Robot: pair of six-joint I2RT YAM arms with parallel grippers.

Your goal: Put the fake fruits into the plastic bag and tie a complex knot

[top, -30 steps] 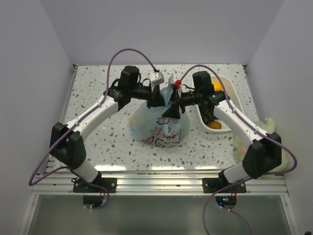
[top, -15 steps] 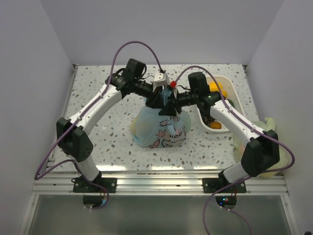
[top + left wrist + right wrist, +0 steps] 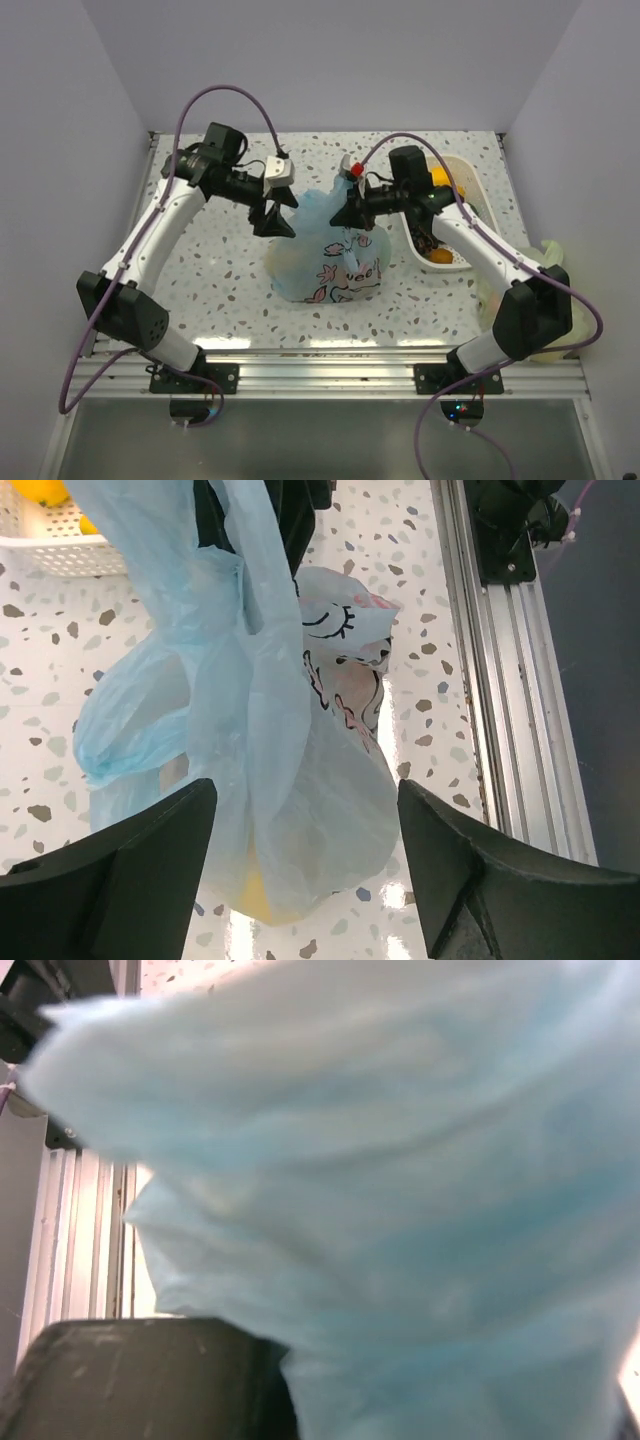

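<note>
The light-blue plastic bag (image 3: 330,258) sits mid-table, its top pulled up. My right gripper (image 3: 346,212) is shut on the bag's bunched handle strip; in the right wrist view blue film (image 3: 380,1160) fills the frame above one dark finger (image 3: 140,1380). My left gripper (image 3: 273,222) stands open just left of the bag, touching nothing. In the left wrist view the bag (image 3: 300,740) hangs beyond the open left gripper (image 3: 305,795). A yellow fake fruit (image 3: 255,900) shows through the film. The knot is out of view.
A white basket (image 3: 462,172) at the back right holds orange fake fruits (image 3: 438,256). A pale green bag (image 3: 548,262) lies at the right edge. The aluminium rail (image 3: 320,355) runs along the near edge. White walls close in on both sides.
My left gripper opened, let go of the bag's top and swung left, away from it. My right gripper closed on the handle strip and stayed by the bag's top.
</note>
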